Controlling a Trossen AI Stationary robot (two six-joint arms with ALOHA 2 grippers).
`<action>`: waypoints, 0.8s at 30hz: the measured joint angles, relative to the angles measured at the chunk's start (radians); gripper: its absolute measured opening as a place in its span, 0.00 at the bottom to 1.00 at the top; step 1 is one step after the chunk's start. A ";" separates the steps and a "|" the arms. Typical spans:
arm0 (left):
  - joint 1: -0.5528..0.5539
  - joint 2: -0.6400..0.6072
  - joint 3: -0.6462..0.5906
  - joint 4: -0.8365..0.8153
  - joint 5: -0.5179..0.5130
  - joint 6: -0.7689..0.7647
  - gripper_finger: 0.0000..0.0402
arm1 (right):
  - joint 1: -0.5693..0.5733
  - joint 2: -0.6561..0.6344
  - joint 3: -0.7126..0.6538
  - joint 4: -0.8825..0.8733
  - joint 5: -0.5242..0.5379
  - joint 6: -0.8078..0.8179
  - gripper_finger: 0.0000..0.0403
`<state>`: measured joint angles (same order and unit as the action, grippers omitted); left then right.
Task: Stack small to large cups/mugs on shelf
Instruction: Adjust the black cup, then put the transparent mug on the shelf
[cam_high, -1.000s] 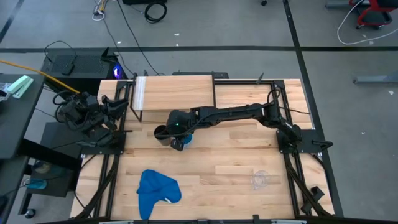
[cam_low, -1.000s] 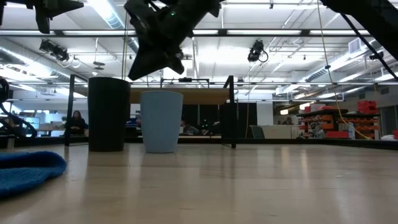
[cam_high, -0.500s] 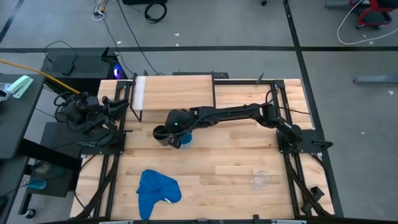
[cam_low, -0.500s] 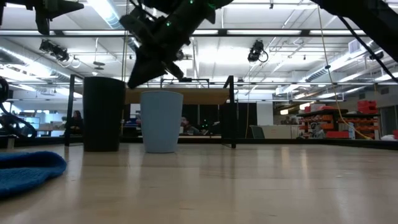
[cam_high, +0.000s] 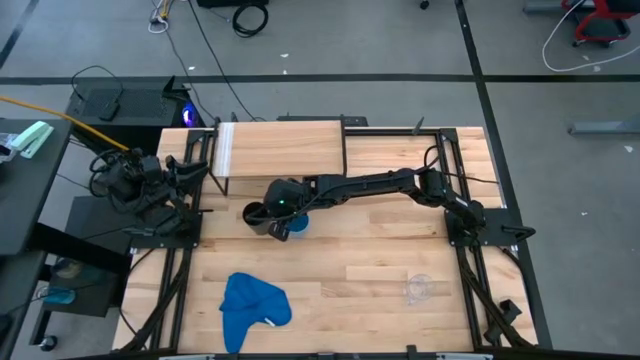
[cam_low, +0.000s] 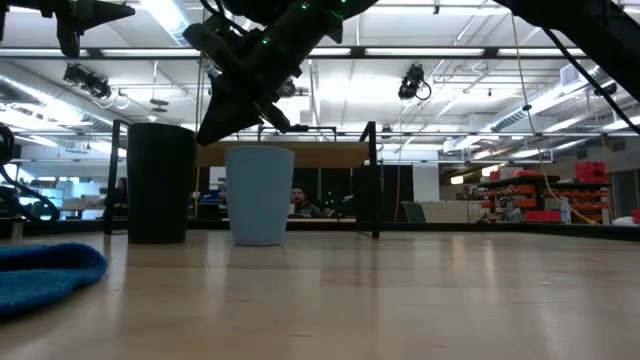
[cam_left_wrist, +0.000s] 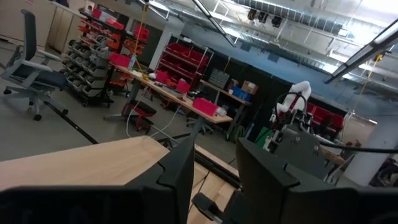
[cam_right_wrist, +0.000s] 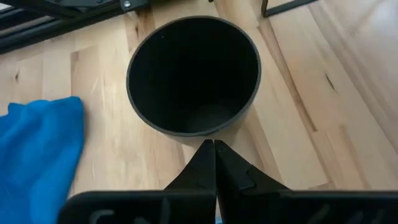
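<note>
Now, left to right: left gripper (cam_high: 178, 172) parked off table's left edge, our view cannot tell its finger state. Shelf (cam_high: 280, 147) bare. Black cup (cam_high: 258, 215) on table (cam_high: 380, 270) before shelf, beside light-blue cup (cam_low: 259, 194). Right gripper (cam_right_wrist: 214, 163) above them, fingers pressed together, holding nothing. Clear cup (cam_high: 417, 289) far right. Risk we judge: closed fingers descending clip black rim, topple cup.

Both arms matte black, slim tubular links, bulkier joint housings. Right arm (cam_high: 375, 183): green status light on the wrist housing above the black cup (cam_high: 258, 213); right gripper (cam_right_wrist: 214, 163) fingers are flat black wedges. Left arm (cam_high: 140, 180): black cable loops bundled at its base; left gripper (cam_left_wrist: 214, 180) fingers blocky, angular.
</note>
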<state>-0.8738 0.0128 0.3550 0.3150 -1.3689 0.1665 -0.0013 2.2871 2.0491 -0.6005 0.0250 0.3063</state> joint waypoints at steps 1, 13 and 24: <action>0.000 0.000 0.000 0.000 0.000 0.000 0.31 | 0.000 0.000 0.000 -0.002 0.000 0.003 0.00; 0.000 0.000 0.000 -0.022 0.000 -0.001 0.31 | 0.000 -0.137 0.001 -0.100 -0.083 0.016 0.03; 0.000 0.000 0.000 -0.025 0.000 0.000 0.32 | 0.002 -0.426 0.001 -0.549 -0.085 0.041 0.04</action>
<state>-0.8738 0.0128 0.3550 0.2899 -1.3685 0.1661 0.0006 1.8611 2.0501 -1.1499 -0.0603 0.3477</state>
